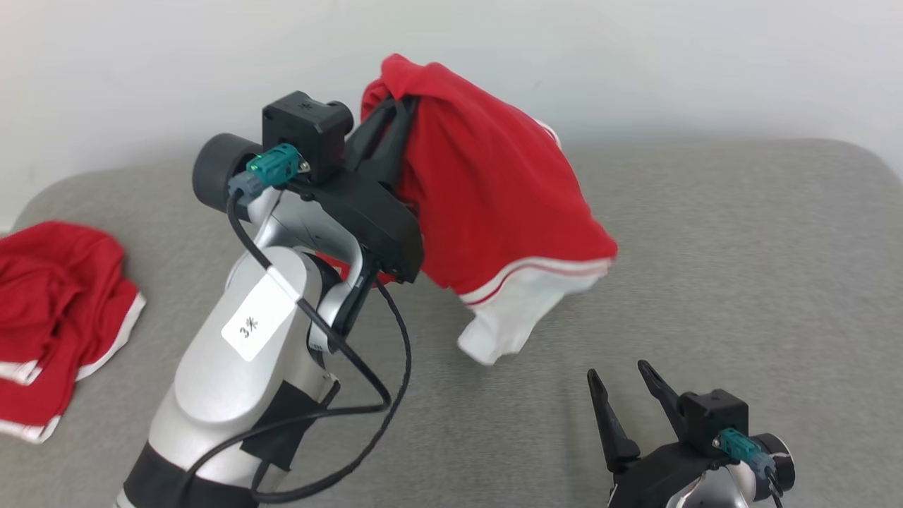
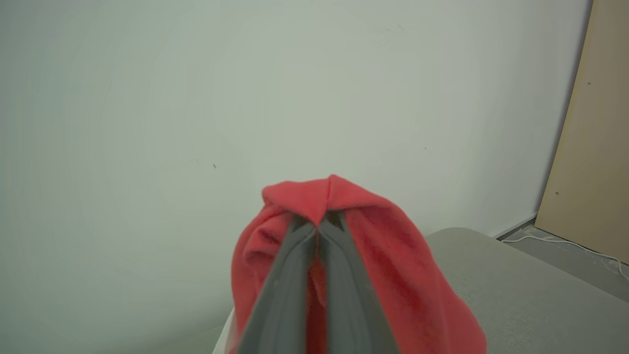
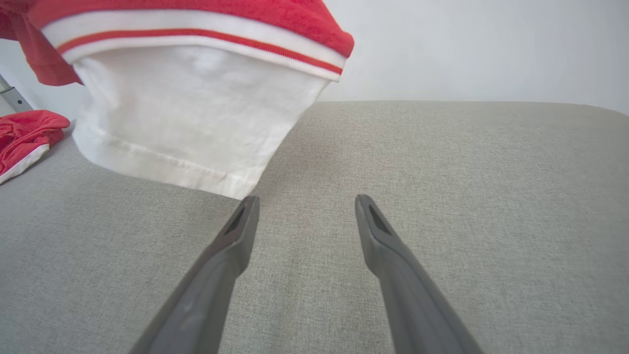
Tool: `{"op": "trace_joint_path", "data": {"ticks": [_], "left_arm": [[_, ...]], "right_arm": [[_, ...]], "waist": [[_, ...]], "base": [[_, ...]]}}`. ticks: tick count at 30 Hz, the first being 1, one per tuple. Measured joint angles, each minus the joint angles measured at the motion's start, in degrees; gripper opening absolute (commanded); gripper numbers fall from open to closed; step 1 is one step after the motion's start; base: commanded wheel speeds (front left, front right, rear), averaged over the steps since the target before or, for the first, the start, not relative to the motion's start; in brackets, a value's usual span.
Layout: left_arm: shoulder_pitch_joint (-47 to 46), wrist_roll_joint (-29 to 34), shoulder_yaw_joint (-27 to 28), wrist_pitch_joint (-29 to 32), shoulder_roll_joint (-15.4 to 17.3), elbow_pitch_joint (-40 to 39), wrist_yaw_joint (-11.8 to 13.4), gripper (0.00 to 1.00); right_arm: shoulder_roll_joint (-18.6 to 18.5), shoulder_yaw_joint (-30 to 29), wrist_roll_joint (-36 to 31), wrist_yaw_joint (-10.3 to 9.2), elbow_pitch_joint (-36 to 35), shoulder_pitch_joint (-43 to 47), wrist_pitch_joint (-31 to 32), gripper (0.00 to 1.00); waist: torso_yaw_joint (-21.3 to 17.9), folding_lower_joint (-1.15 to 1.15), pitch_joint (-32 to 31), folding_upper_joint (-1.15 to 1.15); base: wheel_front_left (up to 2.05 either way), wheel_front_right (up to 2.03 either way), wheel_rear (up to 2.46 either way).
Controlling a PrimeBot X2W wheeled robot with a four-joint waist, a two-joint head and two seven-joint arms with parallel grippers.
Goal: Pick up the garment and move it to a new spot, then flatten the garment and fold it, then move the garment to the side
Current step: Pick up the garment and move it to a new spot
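Note:
A red garment [image 1: 487, 190] with a white striped hem hangs in the air over the grey padded table [image 1: 741, 268]. My left gripper [image 1: 398, 106] is raised and shut on its top fold; the left wrist view has the red cloth [image 2: 393, 260] bunched over the closed fingers [image 2: 295, 265]. The white hem [image 3: 186, 123] dangles just above the table in the right wrist view. My right gripper [image 1: 624, 377] stands open low at the front right, with its fingertips [image 3: 245, 216] just short of the hanging hem and nothing between them.
A second red and white garment [image 1: 56, 310] lies crumpled at the table's left edge, also seen as a red heap [image 3: 24, 137] in the right wrist view. A white wall [image 1: 635, 63] runs behind the table. A beige panel [image 2: 589, 162] and a cable are on the floor beyond.

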Motion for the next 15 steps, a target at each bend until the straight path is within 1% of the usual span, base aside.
{"op": "trace_joint_path", "data": {"ticks": [4, 7, 11, 15], "left_arm": [[1.44, -0.96, -1.41, 1.62, 0.15, -2.22, 0.10, 0.00], [3.80, -0.94, -1.72, 3.30, 0.20, -1.54, 1.40, 0.00], [7.32, -0.58, -0.91, 5.09, 0.97, 2.33, 3.10, 0.00], [7.92, 0.44, -0.82, 6.10, 3.83, 8.28, 3.18, 0.00]], "right_arm": [[0.18, -0.16, 0.01, 0.00, -0.53, 1.15, -0.51, 1.00], [0.41, 0.04, 0.01, 0.00, -0.85, 1.36, -0.60, 1.00], [0.67, 1.00, 0.03, 0.00, -0.91, 0.32, -0.67, 1.00], [0.73, 0.80, 0.21, 0.00, -1.07, -1.30, -0.91, 1.00]], "waist": [[-3.66, 0.00, -0.92, 0.00], [-6.40, 0.01, -1.18, 0.00], [-9.97, 0.01, -0.93, 0.00], [-13.16, 0.01, -0.01, 0.00]], "base": [[0.00, 0.00, 0.00], [0.00, 0.00, 0.00], [0.00, 0.00, 0.00], [0.00, 0.00, 0.00]]}}
